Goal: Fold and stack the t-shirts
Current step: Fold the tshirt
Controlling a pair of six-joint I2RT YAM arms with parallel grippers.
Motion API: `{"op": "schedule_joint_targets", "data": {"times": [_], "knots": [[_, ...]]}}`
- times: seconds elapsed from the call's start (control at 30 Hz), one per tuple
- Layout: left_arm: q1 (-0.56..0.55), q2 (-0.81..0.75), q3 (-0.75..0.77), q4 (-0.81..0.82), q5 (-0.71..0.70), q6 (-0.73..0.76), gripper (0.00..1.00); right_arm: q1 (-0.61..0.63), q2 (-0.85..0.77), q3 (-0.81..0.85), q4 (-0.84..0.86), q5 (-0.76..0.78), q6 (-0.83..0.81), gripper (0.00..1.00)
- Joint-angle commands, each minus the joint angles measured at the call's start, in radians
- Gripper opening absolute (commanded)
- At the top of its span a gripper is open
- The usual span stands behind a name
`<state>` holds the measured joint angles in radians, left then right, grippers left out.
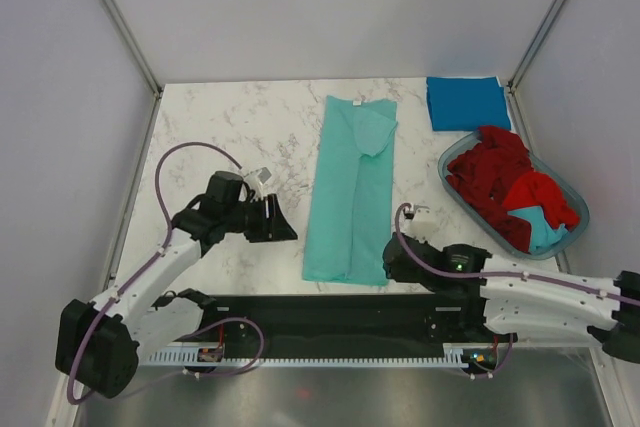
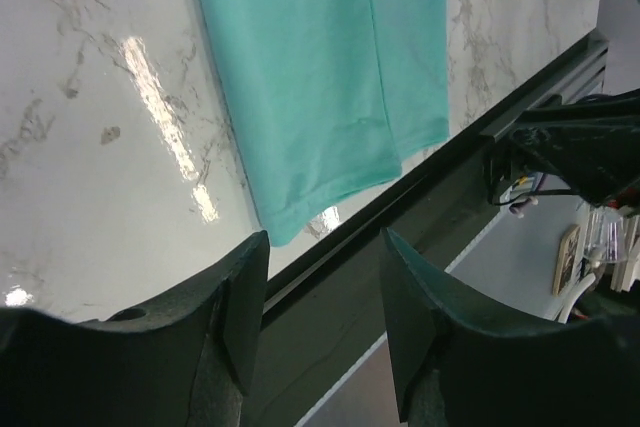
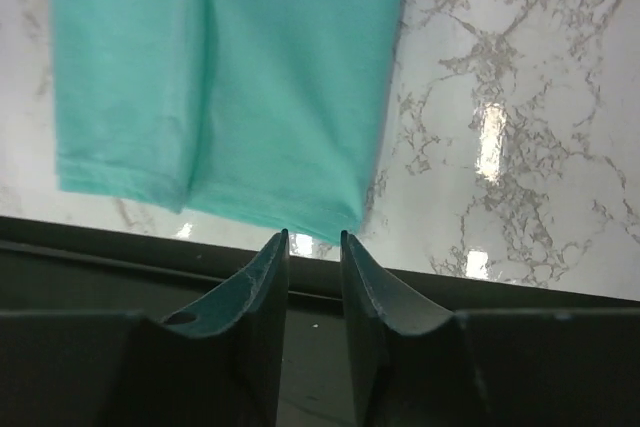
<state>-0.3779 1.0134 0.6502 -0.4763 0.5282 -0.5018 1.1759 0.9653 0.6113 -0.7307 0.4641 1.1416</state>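
Observation:
A light teal-green t-shirt lies folded lengthwise into a long strip in the middle of the table. It also shows in the left wrist view and the right wrist view. A deeper blue t-shirt lies folded at the back right. Red t-shirts are heaped in the basket. My left gripper is open and empty, just left of the strip's near end. My right gripper is narrowly open and empty, at the strip's near right corner, over the table's front edge.
A translucent blue-grey oval basket stands at the right and also holds a bit of light blue cloth. A black rail runs along the table's near edge. Grey walls enclose the marble table on three sides.

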Motion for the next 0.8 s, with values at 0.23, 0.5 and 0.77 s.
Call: {"op": "schedule_joint_targets", "data": {"times": [0.23, 0.5, 0.77], "knots": [[-0.160, 0.102, -0.136, 0.186, -0.095, -0.155, 0.57, -0.173, 0.058, 0.051, -0.027, -0.174, -0.197, 0.43], [-0.246, 0.225, -0.124, 0.217, -0.142, -0.158, 0.57, -0.246, 0.122, -0.088, 0.246, -0.392, -0.214, 0.48], [-0.266, 0.286, -0.149, 0.235, -0.163, -0.149, 0.54, -0.246, 0.108, -0.151, 0.293, -0.416, -0.183, 0.45]]}}
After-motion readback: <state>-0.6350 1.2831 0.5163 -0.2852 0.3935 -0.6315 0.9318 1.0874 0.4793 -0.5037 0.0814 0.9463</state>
